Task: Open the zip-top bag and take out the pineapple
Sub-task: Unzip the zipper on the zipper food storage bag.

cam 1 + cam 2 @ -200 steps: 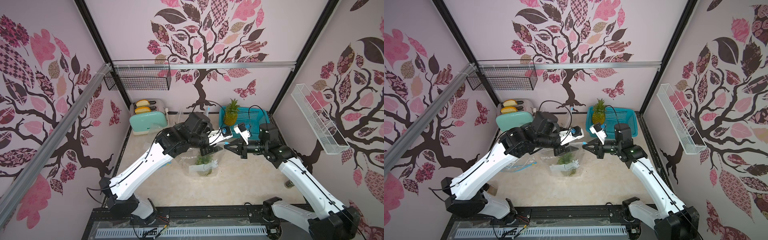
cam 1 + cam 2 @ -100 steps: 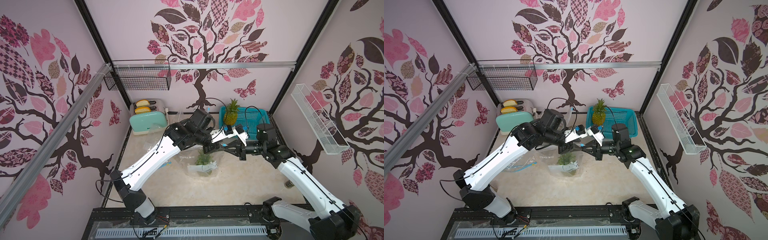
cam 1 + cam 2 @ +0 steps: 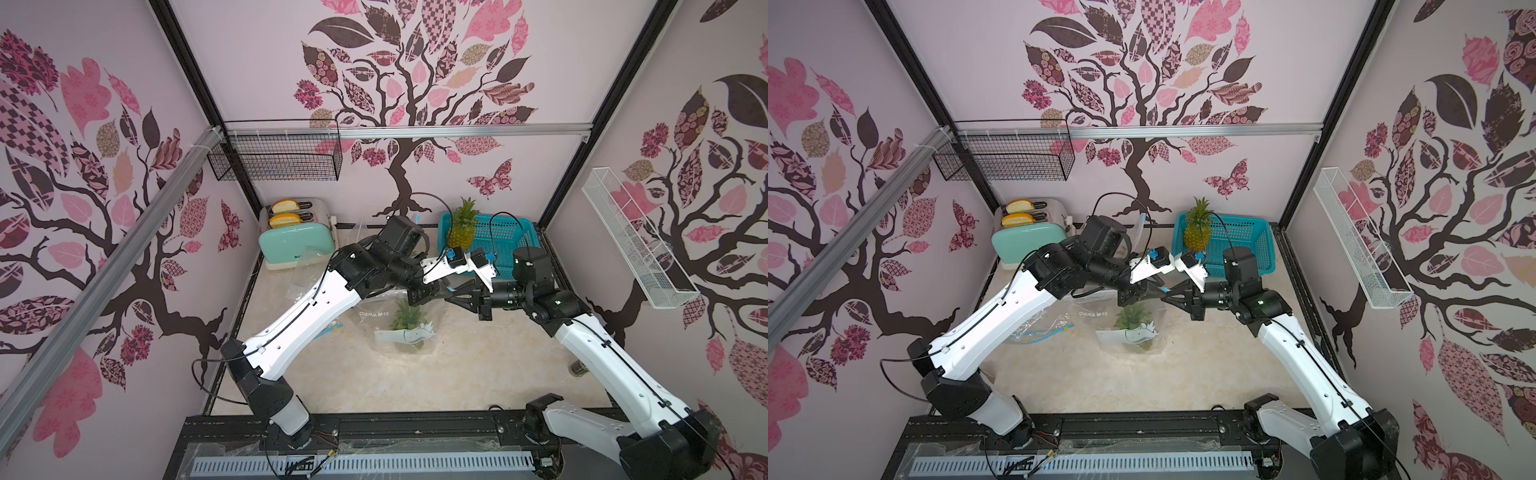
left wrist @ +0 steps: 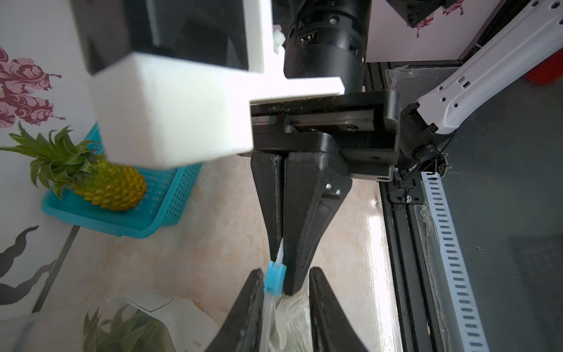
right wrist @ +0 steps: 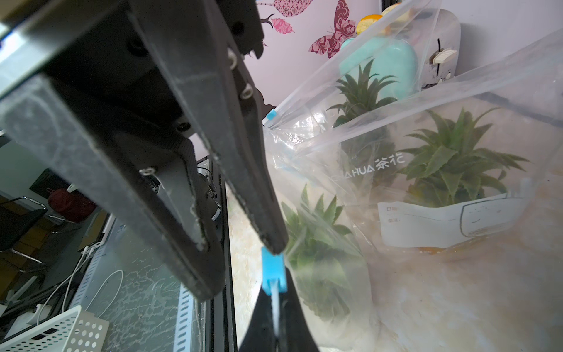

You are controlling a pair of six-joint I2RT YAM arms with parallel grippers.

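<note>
Finding: the left gripper [image 4: 285,272] has closed the gap seen a second ago. It now meets the right gripper [image 5: 274,317] tip to tip, just right of centre in both top views. Its jaws stand narrower than before but still apart. They straddle the blue slider [image 4: 274,279], with one fingertip touching it. The right gripper is unchanged, clamped tight on the zip strip of the zip-top bag [image 3: 374,316] and holding that corner raised. The bag's body rests on the table [image 3: 478,365] at mid-frame as before, with the pineapple [image 3: 409,322] inside it, crown up. A second pineapple [image 3: 462,230] stands in the teal basket [image 3: 507,245], upper right of centre, unmoved.
</note>
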